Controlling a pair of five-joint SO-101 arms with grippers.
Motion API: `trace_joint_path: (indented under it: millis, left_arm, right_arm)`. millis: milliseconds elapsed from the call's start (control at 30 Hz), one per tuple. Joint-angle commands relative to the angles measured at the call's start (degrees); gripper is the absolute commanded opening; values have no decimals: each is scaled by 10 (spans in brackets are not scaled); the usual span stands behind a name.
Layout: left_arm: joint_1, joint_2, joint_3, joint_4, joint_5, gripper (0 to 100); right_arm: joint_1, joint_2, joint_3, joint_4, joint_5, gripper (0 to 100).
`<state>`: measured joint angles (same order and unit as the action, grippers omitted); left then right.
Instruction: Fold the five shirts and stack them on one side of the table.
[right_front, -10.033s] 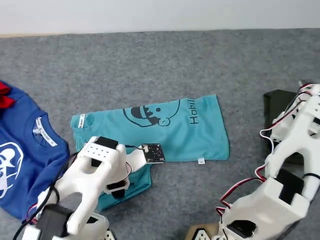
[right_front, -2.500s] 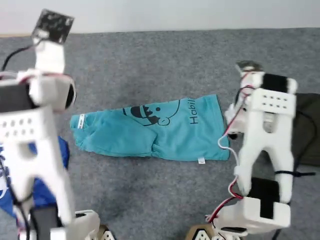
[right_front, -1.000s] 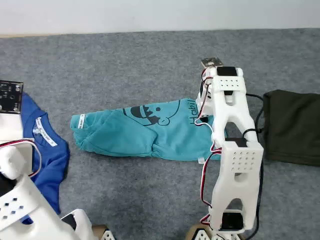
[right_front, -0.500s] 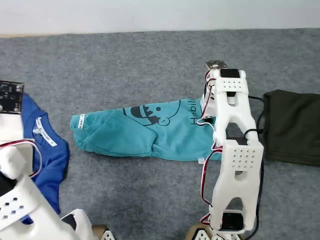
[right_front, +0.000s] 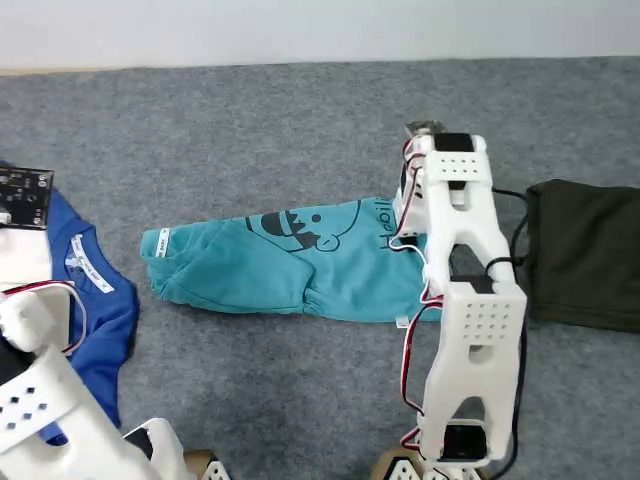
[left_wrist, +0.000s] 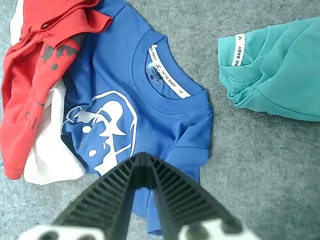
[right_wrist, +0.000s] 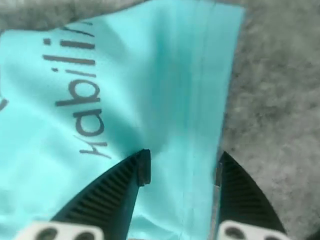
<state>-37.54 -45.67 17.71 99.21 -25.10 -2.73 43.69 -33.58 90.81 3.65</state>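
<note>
A teal shirt (right_front: 300, 262) lies across the middle of the grey table, folded into a long band with its sleeves tucked in. My right gripper (right_wrist: 181, 167) is open just above the shirt's right end; one finger (right_wrist: 141, 169) is over the teal cloth (right_wrist: 125, 85) by the print and the other hangs at the hem edge. The right arm (right_front: 460, 250) covers that end in the high view. My left gripper (left_wrist: 145, 161) is shut and empty, held high above a blue shirt (left_wrist: 130, 110) at the table's left (right_front: 95, 300).
A folded dark green shirt (right_front: 585, 250) lies at the right edge. A red shirt (left_wrist: 40, 60) and a white one (left_wrist: 50, 160) are bunched beside the blue shirt. The teal collar end (left_wrist: 270, 75) lies close to them. Bare grey carpet (right_front: 250, 120) stretches behind.
Ten seconds ago the left arm was at the teal shirt's lower sleeve, which now lies folded in. The left arm has drawn back; the right arm came over the shirt's right end.
</note>
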Motion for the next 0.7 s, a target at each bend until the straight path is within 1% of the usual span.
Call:
trace_joint_path:
  millis: [0, 300, 667]
  left_arm:
    - [3, -7, -3, -5, -5, 5]
    - [3, -7, -2, -5, -28, 5]
    - [3, -7, -3, -5, -28, 5]
  right_arm:
    - [-1, -67, -19, 14, -8, 213]
    - [0, -73, -16, 18, -12, 131]
    - [6, -62, -17, 21, -11, 130]
